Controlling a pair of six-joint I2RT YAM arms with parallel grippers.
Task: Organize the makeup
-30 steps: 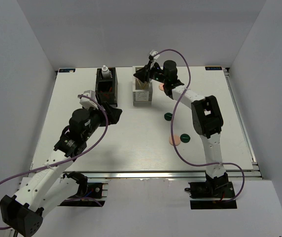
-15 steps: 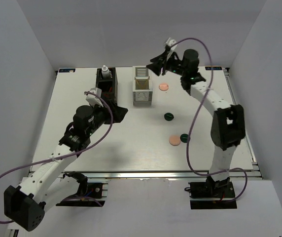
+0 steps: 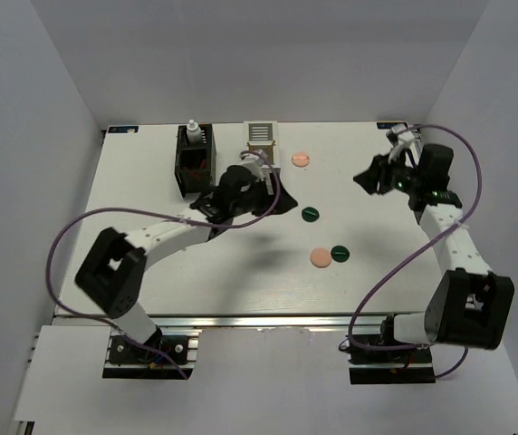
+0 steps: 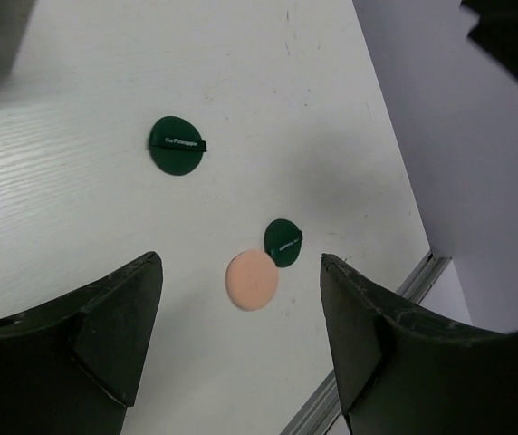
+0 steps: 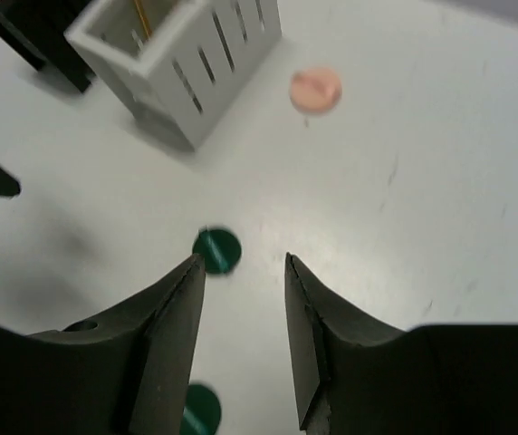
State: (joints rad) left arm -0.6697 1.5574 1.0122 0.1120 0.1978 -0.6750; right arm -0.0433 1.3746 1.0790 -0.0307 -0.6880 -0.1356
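Your left gripper (image 4: 241, 263) and right gripper (image 5: 243, 263) both gape empty. 1 peach disc (image 3: 301, 159) lies at 3 o'clock of the white box (image 3: 260, 136); 2 green discs (image 3: 310, 214) and a second peach disc (image 3: 321, 257) lie at 5 o'clock.

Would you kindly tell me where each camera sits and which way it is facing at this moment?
Top external: above and behind the bases, looking down on the table; left arm and right arm both show.
Left wrist: on the left arm, looking down at a peach disc and green discs; its fingers frame the bottom.
Right wrist: on the right arm, looking down towards the white slatted box; its fingers frame the bottom.
Shared: all three show the lone dark-green disc.
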